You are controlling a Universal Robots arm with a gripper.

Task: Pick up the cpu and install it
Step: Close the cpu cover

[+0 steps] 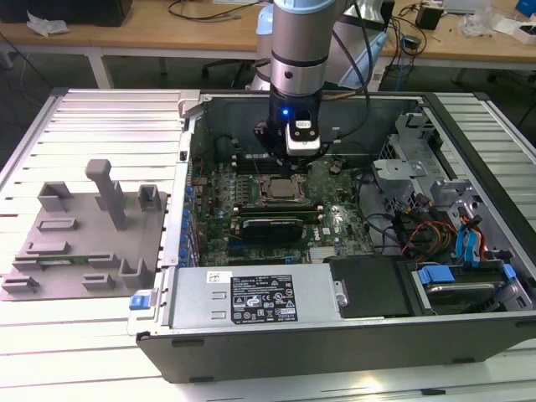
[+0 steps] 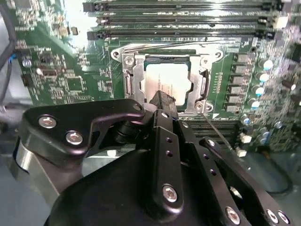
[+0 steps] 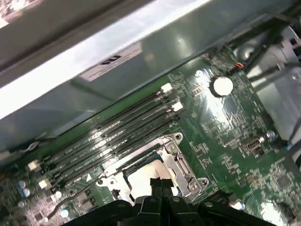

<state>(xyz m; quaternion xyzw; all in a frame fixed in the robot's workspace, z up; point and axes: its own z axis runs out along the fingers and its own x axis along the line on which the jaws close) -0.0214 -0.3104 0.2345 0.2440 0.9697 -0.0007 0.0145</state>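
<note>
- Broadly, in the exterior view the arm reaches down into an open computer case. The gripper hangs directly above the metal-framed socket of the green motherboard.
- A grey tray with plastic blocks lies on the slatted table outside the case, towards the exterior view's left and well apart from the gripper. A silver power supply runs along the near edge of the case.
- In the second wrist view the cpu lies flat inside the socket, its pale silver top facing up and the metal frame around it on all sides.
- The gripper has its black fingertips pressed together with nothing between them, and they overlap the near edge of the cpu. Whether they touch the chip or hang just over it, I cannot tell.
- Rows of memory slots run just beyond the socket.
- In the first wrist view the cpu again sits within the socket frame, partly hidden behind the gripper, whose two tips meet side by side – only a thin seam divides them.
- Long memory slots lie beside the socket, a round coin cell battery sits further off on the board, and the pale wall of the case rises past them.
</note>
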